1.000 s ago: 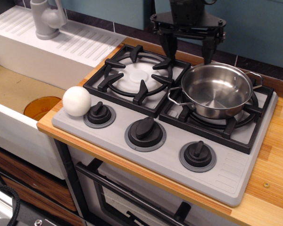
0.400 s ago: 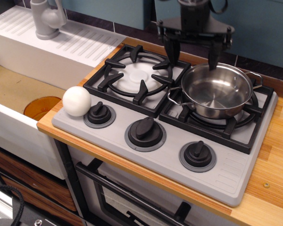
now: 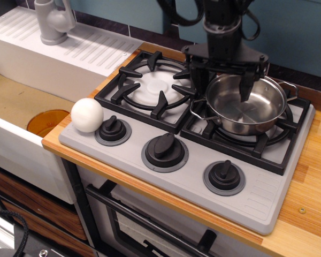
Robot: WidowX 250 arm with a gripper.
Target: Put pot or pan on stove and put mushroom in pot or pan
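While gripper (image 3: 223, 80) is held wide astride left rim of pot (image 3: 245, 103), on stove (image 3: 192, 171), mushroom (image 3: 86, 114) lies far left; rim best squeezed squarely.

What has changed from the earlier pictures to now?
The gripper has come down and toward the camera. It was above and behind the pot; now its open fingers straddle the pot's back-left rim, one outside, one inside. Nothing has been gripped or released. The pot on the right burner, the mushroom at the stove's left corner and the knobs have not moved.
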